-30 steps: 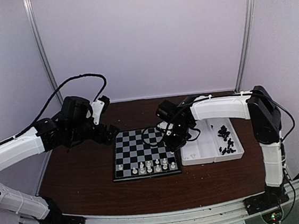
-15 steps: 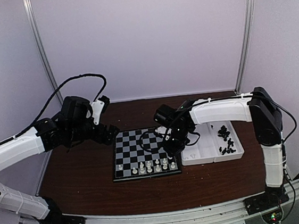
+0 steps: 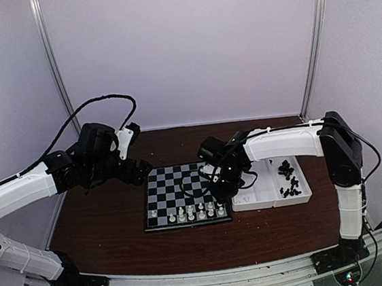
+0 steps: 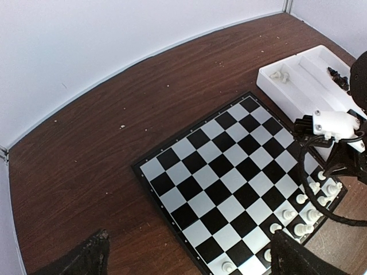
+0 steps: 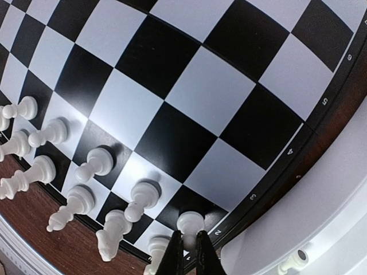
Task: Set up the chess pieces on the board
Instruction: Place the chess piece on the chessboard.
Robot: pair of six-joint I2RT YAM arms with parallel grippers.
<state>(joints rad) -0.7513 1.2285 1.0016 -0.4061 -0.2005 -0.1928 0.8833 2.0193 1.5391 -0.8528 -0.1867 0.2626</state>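
Surface: dark brown wood surface [image 3: 104, 227], with pale walls around it.
White pieces on board: white chess pieces [image 3: 191, 213] stand on the two near rows of the board [image 3: 182, 185]. The far rows are bare.
Axis: each standing piece is upright on its base, so its long axis is vertical.
Handling (judged): light, stiff, smooth plastic with a small base, so easy to tip. Pinch the neck just under the head, from above. The neighbours stand close, so come in narrow.
Right tool: right tool [image 5: 191, 252] has its jaws pressed together at the near right corner of the board. The corner pawn [image 5: 190, 222] is just beyond its tips. I cannot tell if they touch.
Left tool: left tool [image 4: 186, 260] is spread wide and holds nothing. It hangs over the left side of the board.
Tray: white tray [image 3: 272, 203] sits just beside the board's right edge.
Pieces in tray: black pieces [image 3: 287, 177] are heaped in the right compartment, too small to tell their lie. A few white ones [image 4: 279, 74] are in the left compartment.
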